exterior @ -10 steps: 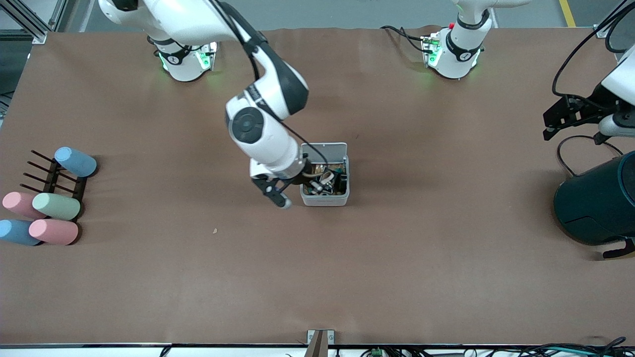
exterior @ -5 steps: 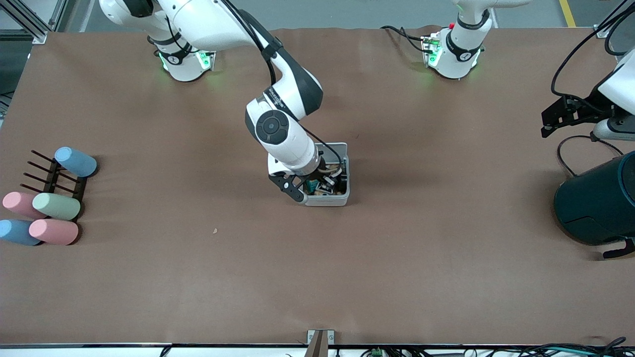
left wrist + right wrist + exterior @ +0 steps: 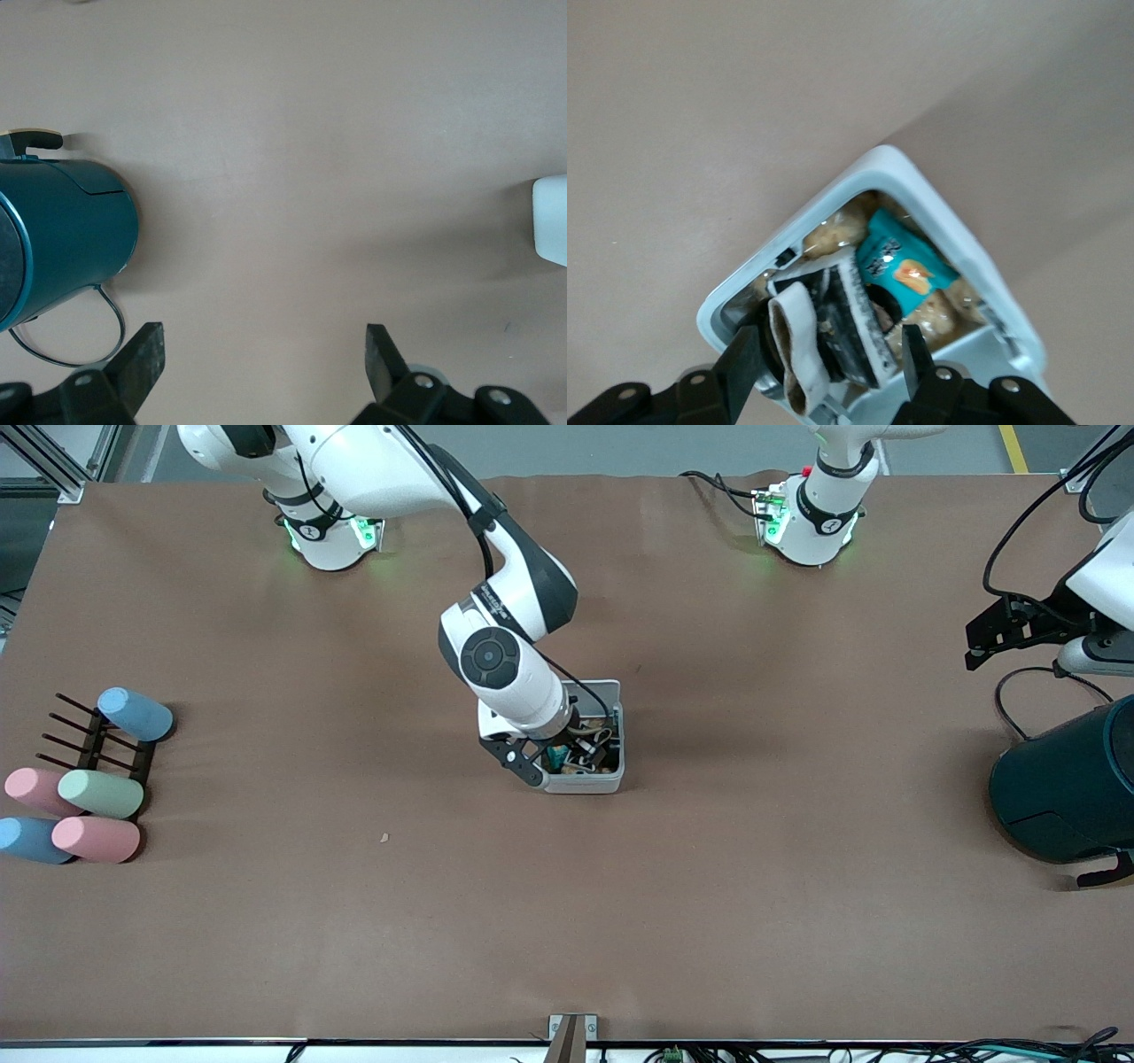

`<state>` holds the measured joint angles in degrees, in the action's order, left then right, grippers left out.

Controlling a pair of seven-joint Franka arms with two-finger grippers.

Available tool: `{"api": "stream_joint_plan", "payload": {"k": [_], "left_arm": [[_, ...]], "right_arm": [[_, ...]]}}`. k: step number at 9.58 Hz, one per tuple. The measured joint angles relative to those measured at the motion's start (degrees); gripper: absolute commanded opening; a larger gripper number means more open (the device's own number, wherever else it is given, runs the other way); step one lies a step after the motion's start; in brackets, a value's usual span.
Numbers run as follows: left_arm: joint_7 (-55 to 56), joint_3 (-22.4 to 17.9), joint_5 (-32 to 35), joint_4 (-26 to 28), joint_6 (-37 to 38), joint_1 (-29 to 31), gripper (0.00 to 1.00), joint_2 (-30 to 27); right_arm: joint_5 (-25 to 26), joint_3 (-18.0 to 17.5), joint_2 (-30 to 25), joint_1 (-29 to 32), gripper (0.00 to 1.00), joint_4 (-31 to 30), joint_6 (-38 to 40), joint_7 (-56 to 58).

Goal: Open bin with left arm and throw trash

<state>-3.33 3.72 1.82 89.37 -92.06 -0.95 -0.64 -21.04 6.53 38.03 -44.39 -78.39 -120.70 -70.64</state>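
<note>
Right hand [image 3: 824, 354], fingers spread, hangs directly over the open bin [image 3: 611, 779]; left hand [image 3: 261, 363], spread, waits above the table [image 3: 709, 886] near its arm's end.

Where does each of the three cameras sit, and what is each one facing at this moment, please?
Front view: high across the table, facing both bases; the right gripper is over the open bin, the left gripper waits above the teal container.
Left wrist view: looks down past its open fingers at the teal container.
Right wrist view: looks down between its open fingers into the bin of trash.
All three show the bin; its corner shows in the left wrist view.
</note>
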Motion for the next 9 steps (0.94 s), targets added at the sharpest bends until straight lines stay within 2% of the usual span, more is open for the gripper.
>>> {"api": "stream_joint_plan", "payload": {"k": [2, 4, 6, 7, 9], "left_arm": [[0.0, 0.1, 0.0, 0.0, 0.0, -0.2, 1.0, 0.0], [0.2, 0.0, 0.0, 0.0, 0.3, -0.2, 1.0, 0.0], [2.5, 0.0, 0.0, -0.1, 0.8, 0.0, 1.0, 0.0], [2.8, -0.1, 0.0, -0.1, 1.1, 0.1, 1.0, 0.0], [2.7, -0.2, 0.0, -0.1, 1.2, 0.3, 1.0, 0.1]], "right_arm": [[0.1, 2.0, -6.8, 5.5, 0.8, 1.7, 11.3, 1.9], [5.2, 2.5, -16.0, 13.2, 0.8, 0.1, 20.4, 6.3], [10.7, 2.8, -24.6, 18.3, 0.81, -6.1, 26.2, 17.8], [13.2, 2.9, -27.7, 21.7, 0.87, -7.9, 29.6, 24.7], [14.6, 3.2, -32.4, 29.6, 0.9, -8.6, 35.9, 41.4]]}}
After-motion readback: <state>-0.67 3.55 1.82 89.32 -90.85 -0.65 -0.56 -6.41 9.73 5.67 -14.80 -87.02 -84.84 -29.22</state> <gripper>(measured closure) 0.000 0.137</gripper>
